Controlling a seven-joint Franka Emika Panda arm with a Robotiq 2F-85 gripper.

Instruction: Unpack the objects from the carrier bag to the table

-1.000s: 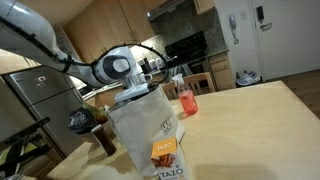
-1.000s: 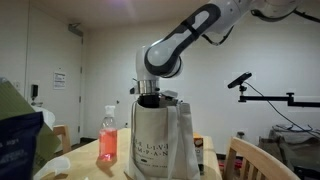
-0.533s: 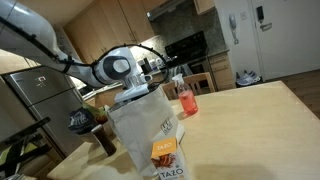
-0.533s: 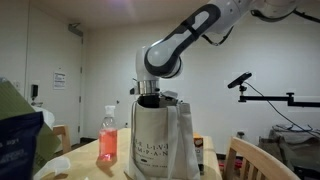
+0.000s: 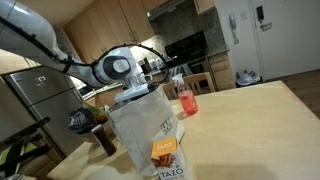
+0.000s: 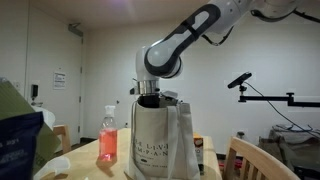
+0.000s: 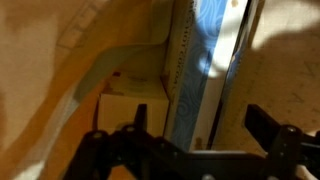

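Wrist view looks down into the carrier bag (image 7: 40,60), its pale crinkled wall filling the left side. The fingers (image 7: 272,128) stand spread as wide as they go, one dark tip on each side of the lower edge, and nothing is clamped between them. Between and beyond them a tall flat blue-and-white package (image 7: 205,45) stands on edge inside the bag. A tan cardboard box (image 7: 130,105) lies just beside it to the left. No lettering on either can be read from here.

In both exterior views the bag stands upright on the light-wood desk (image 5: 250,115), and the arm's wrist dips into its open mouth. In an exterior view the bag (image 6: 158,135) carries small dark print, with what looks like "LIVE" in one line; the rest is too small to read. An orange carton (image 5: 163,150) marked "TAZO" shows low against the bag's front; whether it sits inside or before the bag cannot be told. A red-pink bottle (image 5: 184,98) stands on the desk near the bag.
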